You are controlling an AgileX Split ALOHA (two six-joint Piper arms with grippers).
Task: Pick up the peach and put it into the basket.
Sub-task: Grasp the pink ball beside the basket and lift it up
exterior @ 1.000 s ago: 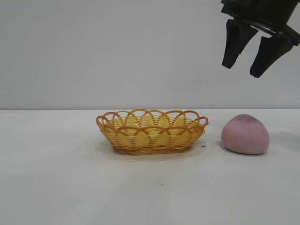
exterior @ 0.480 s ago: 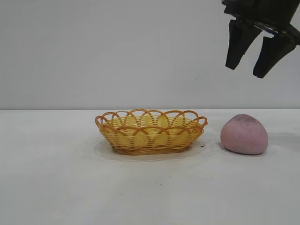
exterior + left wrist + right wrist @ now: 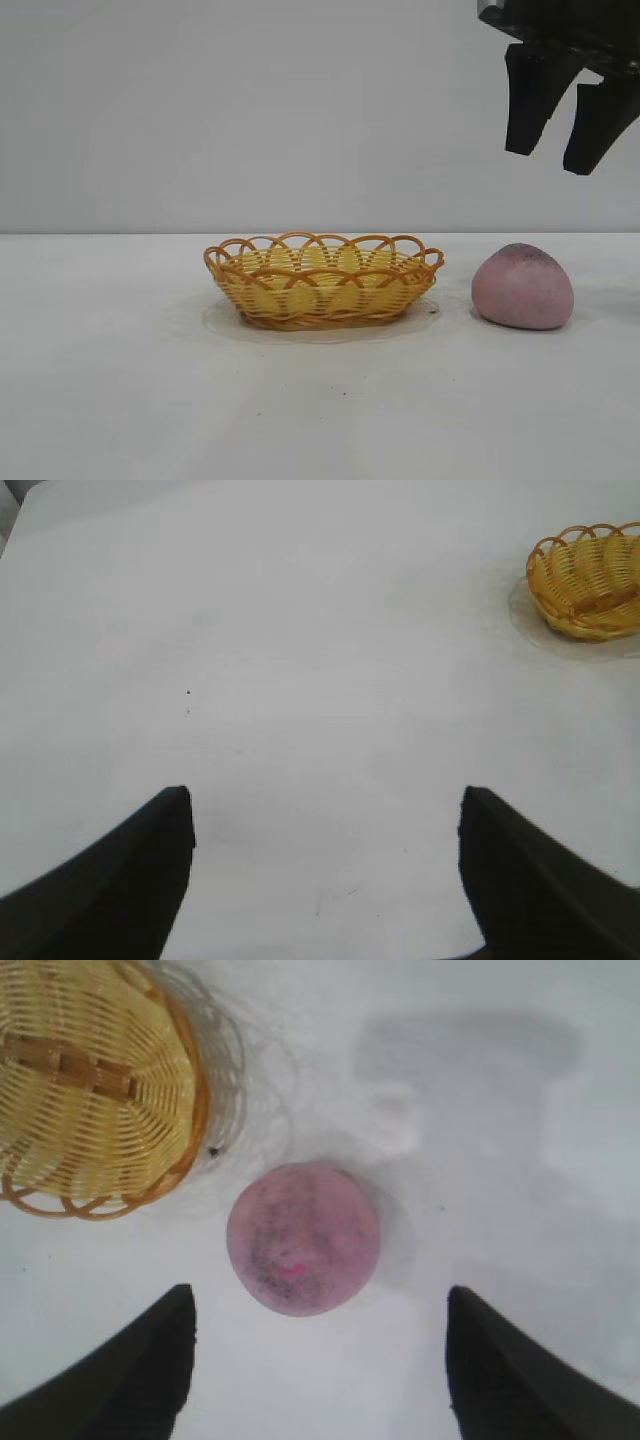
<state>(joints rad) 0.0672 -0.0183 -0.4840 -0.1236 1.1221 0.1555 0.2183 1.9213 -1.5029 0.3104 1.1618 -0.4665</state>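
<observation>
The dull pink peach (image 3: 523, 286) with grey smudges on top lies on the white table, to the right of the yellow-orange wicker basket (image 3: 322, 281). The basket is empty. My right gripper (image 3: 552, 160) hangs open high above the peach, slightly to its right, and holds nothing. In the right wrist view the peach (image 3: 303, 1238) lies just ahead of the open right gripper (image 3: 320, 1295), with the basket (image 3: 90, 1080) beside it. My left gripper (image 3: 325, 800) is open and empty over bare table, far from the basket (image 3: 590, 578); it does not show in the exterior view.
The white table (image 3: 120, 380) stretches wide to the left and in front of the basket. A plain grey wall stands behind. A faint round stain rings the basket's base.
My right gripper has moved to the right and turned more upright above the peach. The peach and the basket have stayed in place.
</observation>
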